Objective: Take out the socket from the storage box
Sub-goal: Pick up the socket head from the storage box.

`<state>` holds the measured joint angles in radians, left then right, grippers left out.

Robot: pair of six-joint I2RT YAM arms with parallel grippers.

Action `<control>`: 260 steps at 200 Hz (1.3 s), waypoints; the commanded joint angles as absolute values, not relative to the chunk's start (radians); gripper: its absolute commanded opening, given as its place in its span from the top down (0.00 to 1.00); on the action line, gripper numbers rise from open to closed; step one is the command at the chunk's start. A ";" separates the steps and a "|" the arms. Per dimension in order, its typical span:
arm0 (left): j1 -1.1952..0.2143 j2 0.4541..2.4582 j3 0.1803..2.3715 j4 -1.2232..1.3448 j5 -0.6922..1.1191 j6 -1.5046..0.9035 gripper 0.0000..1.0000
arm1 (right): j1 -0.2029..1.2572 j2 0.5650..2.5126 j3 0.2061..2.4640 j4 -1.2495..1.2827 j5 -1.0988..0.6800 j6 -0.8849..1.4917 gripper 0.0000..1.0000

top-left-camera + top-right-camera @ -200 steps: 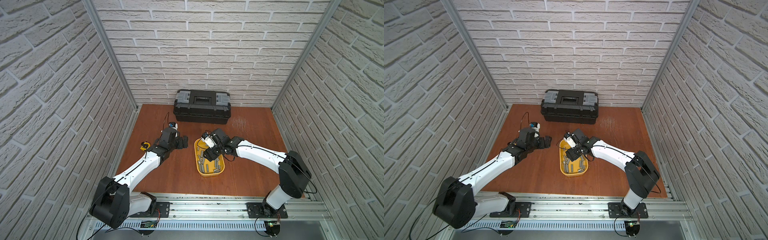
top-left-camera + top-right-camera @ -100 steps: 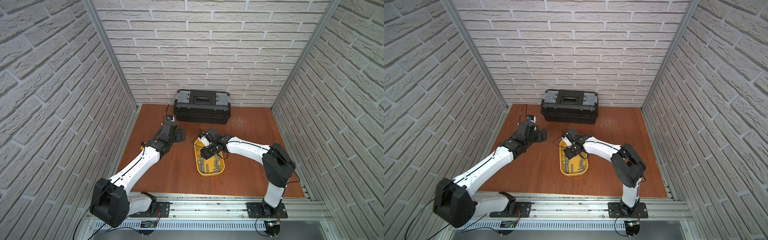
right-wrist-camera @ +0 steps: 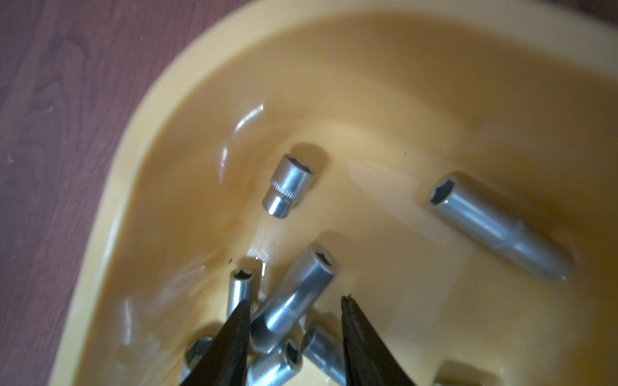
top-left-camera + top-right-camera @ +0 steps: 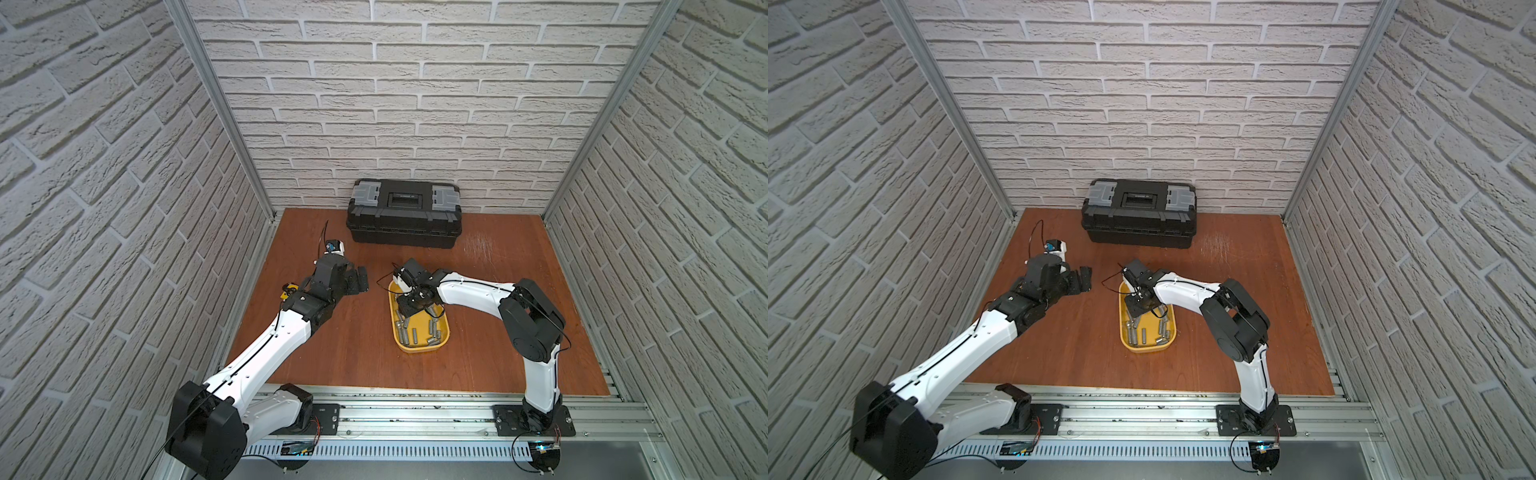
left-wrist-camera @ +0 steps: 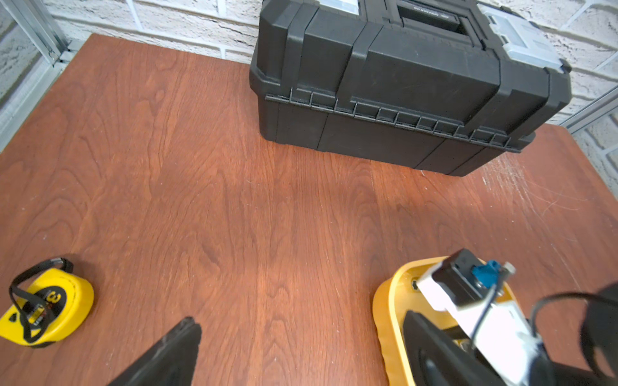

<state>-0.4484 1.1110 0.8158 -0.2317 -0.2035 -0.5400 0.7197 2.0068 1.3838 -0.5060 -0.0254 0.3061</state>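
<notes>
Socket (image 3: 311,274) lies among other sockets (image 3: 495,227) inside the storage box (image 4: 417,349), mid-table (image 4: 353,332). Right end effector (image 3: 295,299) straddles it, jaws parted, not clamped. Left end effector (image 5: 300,317) hangs wide open beside the box.

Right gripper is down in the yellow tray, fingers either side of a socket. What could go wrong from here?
1. The socket between the fingers of the right gripper lies tilted across a pile of sockets; a squeeze may roll it out.
2. A thin socket sits against one finger and might get pinched too.
3. The left gripper hangs open, away from the storage box, so it may slide.
</notes>
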 commanded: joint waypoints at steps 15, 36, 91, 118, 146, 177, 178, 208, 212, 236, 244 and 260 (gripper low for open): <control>-0.451 1.083 0.781 -0.190 -0.195 -0.579 0.02 | 0.731 2.044 1.432 -0.508 0.017 0.344 0.64; -0.452 1.081 0.776 -0.184 -0.194 -0.587 0.02 | 0.732 2.049 1.421 -0.508 0.045 0.350 0.68; -0.453 1.080 0.764 -0.163 -0.192 -0.614 0.02 | 0.733 2.042 1.383 -0.509 0.052 0.358 0.77; -0.453 1.068 0.735 -0.130 -0.191 -0.645 0.02 | 0.732 2.040 1.371 -0.505 0.059 0.363 0.79; -0.463 1.058 0.706 -0.100 -0.193 -0.668 0.02 | 0.733 2.046 1.369 -0.502 0.055 0.365 0.81; -0.483 1.091 0.716 -0.081 -0.204 -0.672 0.02 | 0.734 2.040 1.367 -0.493 0.042 0.374 0.85; -0.484 1.093 0.718 -0.082 -0.205 -0.672 0.02 | 0.733 2.040 1.367 -0.492 0.042 0.374 0.85; -0.492 1.137 0.770 -0.113 -0.204 -0.649 0.02 | 0.733 1.993 1.362 -0.482 0.024 0.374 0.87; -0.494 1.141 0.774 -0.115 -0.204 -0.648 0.02 | 0.733 1.986 1.362 -0.482 0.024 0.374 0.87; -0.500 1.157 0.781 -0.108 -0.204 -0.647 0.02 | 0.733 1.920 1.357 -0.480 0.026 0.375 0.89; -0.504 1.162 0.780 -0.099 -0.204 -0.647 0.02 | 0.733 1.902 1.357 -0.481 0.024 0.374 0.89; -0.508 1.176 0.778 -0.078 -0.204 -0.655 0.02 | 0.732 1.868 1.360 -0.486 0.022 0.370 0.89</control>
